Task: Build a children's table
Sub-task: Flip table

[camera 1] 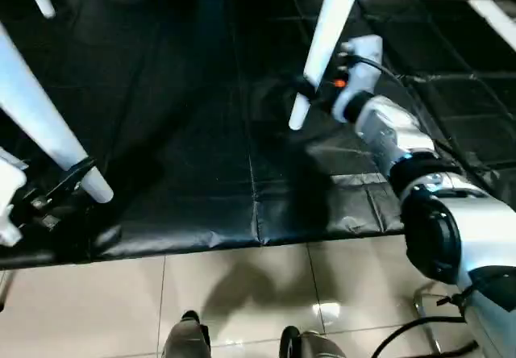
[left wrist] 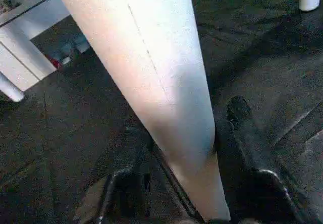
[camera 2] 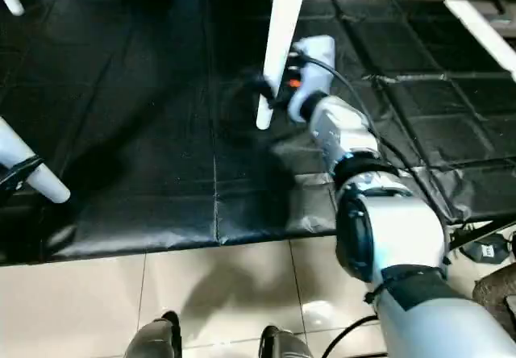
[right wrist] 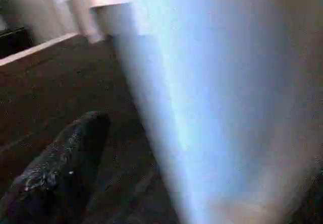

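The children's table looks late in its build: the white tube legs are lifted off the black floor mat (camera 1: pixel 185 132) and point down from the tabletop, which is out of sight above, so judging by this the legs in view are already fitted. At left of the head view, the left gripper (camera 1: pixel 71 179) is clamped near the narrow end of the left leg (camera 1: pixel 36 112), which slants to the upper left. Right of centre, the right arm reaches forward, the right gripper (camera 1: pixel 310 90) closed around the right leg (camera 1: pixel 326 27), which rises steeply to the top edge.
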Motion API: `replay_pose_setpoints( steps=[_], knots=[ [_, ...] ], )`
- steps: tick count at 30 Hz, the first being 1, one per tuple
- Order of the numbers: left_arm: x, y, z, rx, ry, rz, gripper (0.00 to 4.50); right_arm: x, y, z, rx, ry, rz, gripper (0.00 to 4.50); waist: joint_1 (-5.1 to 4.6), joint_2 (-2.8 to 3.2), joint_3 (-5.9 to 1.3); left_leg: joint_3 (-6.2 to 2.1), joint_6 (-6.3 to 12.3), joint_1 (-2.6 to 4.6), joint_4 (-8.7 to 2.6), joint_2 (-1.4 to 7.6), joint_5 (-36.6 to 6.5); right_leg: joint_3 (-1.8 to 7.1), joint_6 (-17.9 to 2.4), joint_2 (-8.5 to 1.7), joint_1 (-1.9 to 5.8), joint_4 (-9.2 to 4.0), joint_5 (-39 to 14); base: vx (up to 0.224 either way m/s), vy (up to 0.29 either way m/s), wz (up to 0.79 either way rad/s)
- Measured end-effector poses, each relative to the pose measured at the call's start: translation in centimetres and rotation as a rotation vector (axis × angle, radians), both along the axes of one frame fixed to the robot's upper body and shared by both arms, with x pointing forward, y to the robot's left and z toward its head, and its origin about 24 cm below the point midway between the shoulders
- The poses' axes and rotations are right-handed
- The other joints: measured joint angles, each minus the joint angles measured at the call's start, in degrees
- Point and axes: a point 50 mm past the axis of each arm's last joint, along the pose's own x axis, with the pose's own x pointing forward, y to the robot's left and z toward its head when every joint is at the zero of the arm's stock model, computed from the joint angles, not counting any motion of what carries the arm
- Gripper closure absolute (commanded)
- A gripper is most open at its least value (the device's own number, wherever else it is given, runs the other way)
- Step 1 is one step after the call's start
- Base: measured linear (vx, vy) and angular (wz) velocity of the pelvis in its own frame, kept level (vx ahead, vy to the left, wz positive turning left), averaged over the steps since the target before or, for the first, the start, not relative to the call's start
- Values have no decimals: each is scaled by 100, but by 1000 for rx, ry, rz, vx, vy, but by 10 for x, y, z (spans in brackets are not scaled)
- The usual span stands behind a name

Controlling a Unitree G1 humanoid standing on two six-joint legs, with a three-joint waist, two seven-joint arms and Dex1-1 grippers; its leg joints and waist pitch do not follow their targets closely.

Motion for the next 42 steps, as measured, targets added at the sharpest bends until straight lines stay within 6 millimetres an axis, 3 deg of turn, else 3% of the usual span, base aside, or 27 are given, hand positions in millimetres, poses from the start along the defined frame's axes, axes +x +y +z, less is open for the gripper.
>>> replay_pose_setpoints(
  steps=[12,18,24,33,35,37,39,42],
  knots=[
    [18,7,3,-54,6,26,289,-12,-14,-5,-64,-33,242,0,33,35,38,10,-2,15,17,13,5,-2,-1,-2,2,46,0,0,0,0],
    [38,14,4,-124,-27,109,289,-18,-21,-4,-43,-80,337,0,3,29,33,41,-5,15,102,62,7,-6,-21,6,3,124,-11,0,0,0],
    [55,21,3,-152,-36,185,289,-28,-18,-18,-17,-131,391,0,-7,21,3,41,-6,22,167,68,6,-4,-32,5,4,201,-18,0,0,0],
    [59,26,-6,-161,1,226,289,-35,-10,-38,-14,-127,337,0,-76,-15,-219,32,-29,31,194,73,1,-5,-38,7,18,219,-14,0,0,0],
    [54,29,-8,-161,10,234,233,-36,-10,-44,-13,-130,295,0,-101,-41,-278,31,-26,32,202,72,0,-4,-37,7,27,215,-14,0,0,0],
    [47,31,-9,-167,8,241,233,-37,-11,-46,-5,-141,252,0,-137,-62,-304,31,-25,30,208,72,-2,-3,-37,7,29,215,-14,0,0,0],
    [36,36,-24,-176,62,267,205,-39,-17,-50,9,-151,200,0,-170,-69,-323,31,-23,33,213,72,-5,-3,-35,7,36,215,-12,0,0,0],
    [18,41,-54,-239,145,322,185,-48,-32,-62,50,-164,120,0,-102,-133,-359,15,-27,26,215,86,-2,-26,-35,16,38,216,-12,0,0,0]
  ],
)
